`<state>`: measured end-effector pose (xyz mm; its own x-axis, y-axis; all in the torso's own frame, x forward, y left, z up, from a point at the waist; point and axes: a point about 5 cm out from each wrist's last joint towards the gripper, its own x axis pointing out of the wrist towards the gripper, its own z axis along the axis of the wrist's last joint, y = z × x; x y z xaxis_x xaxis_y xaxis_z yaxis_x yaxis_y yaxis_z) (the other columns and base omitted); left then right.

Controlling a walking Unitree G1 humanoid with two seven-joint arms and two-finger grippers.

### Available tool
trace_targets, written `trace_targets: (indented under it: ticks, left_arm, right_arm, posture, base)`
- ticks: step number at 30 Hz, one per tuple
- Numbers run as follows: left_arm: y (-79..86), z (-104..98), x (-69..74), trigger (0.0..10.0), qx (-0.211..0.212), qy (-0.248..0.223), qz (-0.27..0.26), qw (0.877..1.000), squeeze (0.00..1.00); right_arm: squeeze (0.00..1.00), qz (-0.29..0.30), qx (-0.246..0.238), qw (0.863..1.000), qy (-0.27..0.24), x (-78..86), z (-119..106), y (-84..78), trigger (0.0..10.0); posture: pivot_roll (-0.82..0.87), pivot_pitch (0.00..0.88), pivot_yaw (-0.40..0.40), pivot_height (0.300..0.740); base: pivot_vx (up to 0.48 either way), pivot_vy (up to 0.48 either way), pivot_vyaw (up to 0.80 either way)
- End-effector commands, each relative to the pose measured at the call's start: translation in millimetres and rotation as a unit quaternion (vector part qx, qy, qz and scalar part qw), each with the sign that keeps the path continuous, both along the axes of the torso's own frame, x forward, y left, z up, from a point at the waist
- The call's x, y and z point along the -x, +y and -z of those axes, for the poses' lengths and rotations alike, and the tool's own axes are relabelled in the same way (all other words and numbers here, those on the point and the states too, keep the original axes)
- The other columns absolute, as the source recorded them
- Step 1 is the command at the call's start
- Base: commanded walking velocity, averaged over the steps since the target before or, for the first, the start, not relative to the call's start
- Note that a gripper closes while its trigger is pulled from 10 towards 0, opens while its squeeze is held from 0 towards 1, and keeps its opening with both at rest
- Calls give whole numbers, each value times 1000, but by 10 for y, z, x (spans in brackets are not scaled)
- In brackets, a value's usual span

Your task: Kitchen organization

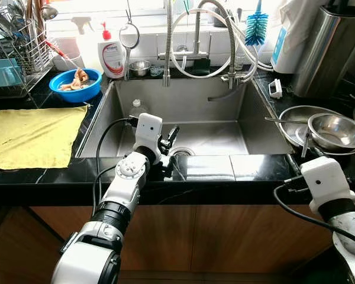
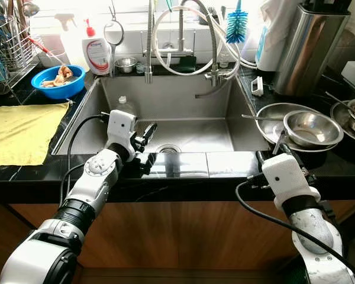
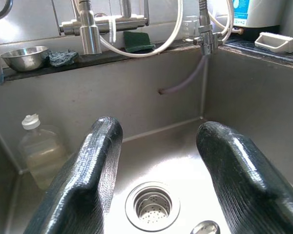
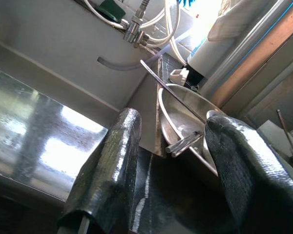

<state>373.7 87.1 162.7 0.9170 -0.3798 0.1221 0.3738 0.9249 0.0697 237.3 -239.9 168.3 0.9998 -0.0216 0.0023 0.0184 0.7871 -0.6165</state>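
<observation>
Black bench [image 1: 207,168] edge lies nearest, with both arms over it. Left tool [image 3: 158,180] hangs over the sink's [image 1: 225,139] front rim, fingers spread, empty, with the drain [image 3: 152,205] below. Right tool [image 4: 168,168], also spread and empty, sits at the bench edge just short of the steel bowls [image 1: 334,131] to the sink's right. Inside the sink's far left corner stands a plastic bottle [image 3: 39,153]. Left on the bench lie a yellow cloth [image 1: 32,136] and, farther back, a blue bowl [image 1: 77,84] beside a soap bottle [image 1: 112,56].
</observation>
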Motion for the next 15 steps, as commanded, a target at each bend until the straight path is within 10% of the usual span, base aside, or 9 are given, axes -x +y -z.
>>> trace_targets:
  ticks: [1,15]
  left_arm:
    - [10,-48,-5,10000,4,-6,-1,1000,0]
    - [4,-35,7,10000,-4,-7,1,1000,0]
  right_arm:
    - [0,-1,8,1000,5,-27,-3,1,10000]
    - [0,44,30,998,17,-56,15,-77,10000]
  posture:
    - [-45,0,67,740]
    - [-44,0,66,740]
  base:
    - [0,0,0]
    - [0,0,0]
